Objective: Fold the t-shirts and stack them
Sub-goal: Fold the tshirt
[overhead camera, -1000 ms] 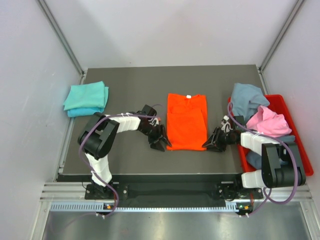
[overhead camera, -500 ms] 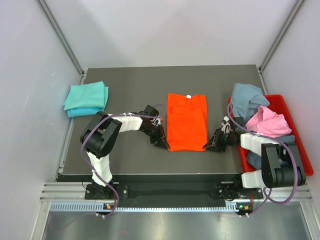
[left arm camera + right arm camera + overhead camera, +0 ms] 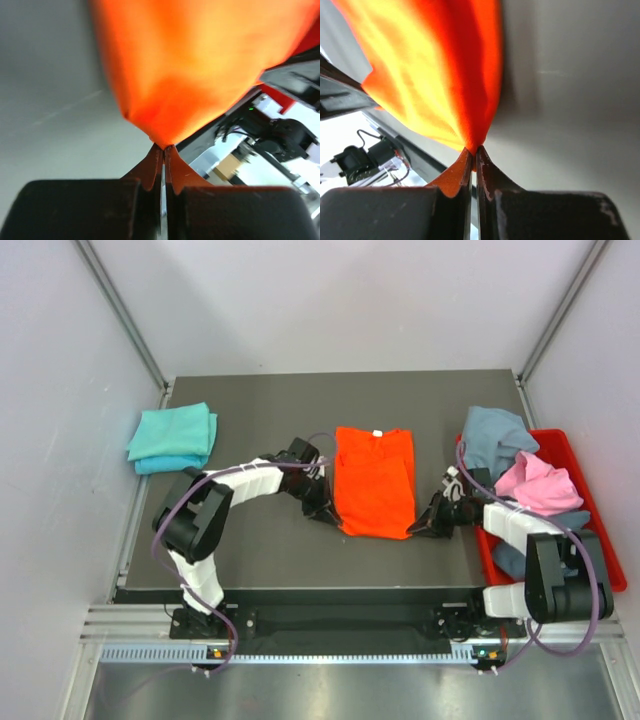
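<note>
Desk (image 3: 250, 405): dark, rectangular, pale walls close on the left and right. A strip along the far edge lies bare, and so does a broad strip between the teal shirts and the orange shirt. A narrower bare band runs along the near edge, in front of both pincers.

Orange shirt (image 3: 374, 483): mid-desk, flat, collar to the far side, small white label (image 3: 377, 433) at the neck. Its near hem sits well back from the desk's near edge.

Teal shirts (image 3: 172, 437): folded stack at the far left, just beside the left edge.

Bin (image 3: 590, 490): red, at the right edge, reaching past the desk. Grey shirt (image 3: 495, 437) spills over its far-left rim; pink shirt (image 3: 537, 485) is heaped on top.

Left arm (image 3: 250, 480): elbow bent near the left edge, forearm low and running rightward to the orange shirt's near left corner.

Left pincer (image 3: 325, 515): jaws pressed together on that corner; in the wrist view (image 3: 163, 147) the cloth (image 3: 200, 65) fans out from the tips.

Right arm (image 3: 510, 520): folded tight beside the bin, forearm low and pointing leftward.

Right pincer (image 3: 418, 528): closed on the near right corner; in the wrist view (image 3: 472, 149) the tips meet around a pinch of orange (image 3: 430, 75).

Obscured: both hem corners are covered by the pincers from above. The bin's near contents lie under the right arm. Both wrist views are blurred, and whether the corners are lifted off the desk cannot be told
</note>
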### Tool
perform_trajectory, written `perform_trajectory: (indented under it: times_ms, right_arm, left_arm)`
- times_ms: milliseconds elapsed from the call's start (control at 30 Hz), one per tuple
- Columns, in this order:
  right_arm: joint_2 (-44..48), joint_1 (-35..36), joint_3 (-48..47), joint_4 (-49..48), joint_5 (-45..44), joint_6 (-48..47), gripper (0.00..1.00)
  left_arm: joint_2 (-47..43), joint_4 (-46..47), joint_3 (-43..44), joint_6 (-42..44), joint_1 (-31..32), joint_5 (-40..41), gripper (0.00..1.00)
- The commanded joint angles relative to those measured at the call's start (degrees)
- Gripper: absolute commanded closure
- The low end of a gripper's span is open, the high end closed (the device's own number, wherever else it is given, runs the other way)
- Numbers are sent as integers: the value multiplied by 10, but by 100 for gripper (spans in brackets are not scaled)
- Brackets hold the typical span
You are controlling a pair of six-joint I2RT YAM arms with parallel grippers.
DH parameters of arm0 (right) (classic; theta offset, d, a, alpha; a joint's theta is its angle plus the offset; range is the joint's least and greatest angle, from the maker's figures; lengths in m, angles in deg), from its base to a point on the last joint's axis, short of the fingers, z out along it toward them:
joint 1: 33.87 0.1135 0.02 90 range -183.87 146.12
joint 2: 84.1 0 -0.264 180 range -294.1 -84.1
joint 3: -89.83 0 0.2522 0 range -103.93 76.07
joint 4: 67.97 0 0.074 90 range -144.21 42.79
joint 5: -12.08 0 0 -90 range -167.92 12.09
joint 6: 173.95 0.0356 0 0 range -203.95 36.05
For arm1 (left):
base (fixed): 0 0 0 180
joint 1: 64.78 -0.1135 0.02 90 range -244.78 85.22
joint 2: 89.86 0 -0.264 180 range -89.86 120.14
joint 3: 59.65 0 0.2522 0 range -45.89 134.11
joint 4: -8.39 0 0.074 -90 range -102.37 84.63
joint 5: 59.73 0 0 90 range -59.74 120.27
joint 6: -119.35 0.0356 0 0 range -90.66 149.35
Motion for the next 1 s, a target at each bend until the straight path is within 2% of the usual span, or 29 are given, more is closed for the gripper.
perform_trajectory:
  times_ms: [0, 167, 400, 600, 833, 967]
  right_arm:
    - [43, -6, -52, 29, 24, -16, 100]
    - [73, -7, -105, 76, 31, -21, 100]
    - [101, -6, -126, 134, 22, -41, 100]
    - [108, -9, -162, 130, 14, -46, 100]
    - [19, -19, -236, 54, 15, -20, 100]
    - [-69, -20, -291, 2, 14, -5, 100]
  left_arm:
    - [-65, -9, 56, 42, 1, 15, 100]
    - [-97, -44, 85, 74, 0, 21, 100]
    - [-119, -80, 100, 95, 3, 20, 100]
    - [-127, -103, 142, 129, -4, 34, 100]
    - [-50, -80, 203, 125, -65, 14, 100]
    - [12, -71, 276, 130, -88, 10, 100]
